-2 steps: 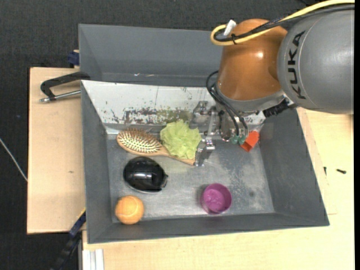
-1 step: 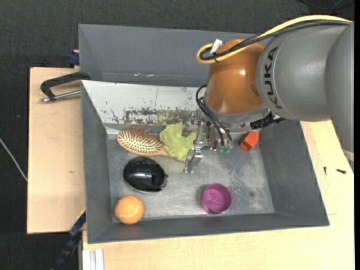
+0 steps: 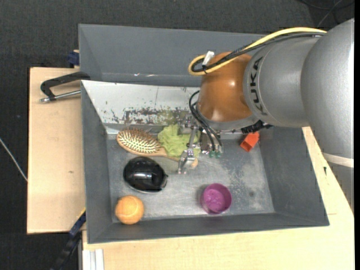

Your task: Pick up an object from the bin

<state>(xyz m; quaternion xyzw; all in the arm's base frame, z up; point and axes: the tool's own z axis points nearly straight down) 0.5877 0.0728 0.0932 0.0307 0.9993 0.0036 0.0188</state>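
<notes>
At the handle end of the wooden hairbrush (image 3: 138, 141), my pincer (image 3: 189, 157) sits low, likely because that thin handle suits a grip. Spread or pinching: cannot tell. Green crumpled cloth (image 3: 173, 139) just behind the handle; black glossy oval (image 3: 144, 175) just in front.

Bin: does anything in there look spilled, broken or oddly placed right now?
Nothing looks spilled or broken. The one untidy spot: a crumpled green thing lies against the wooden hairbrush, right where the gripper is. The black oval thing, orange ball and purple cup lie apart.
</notes>
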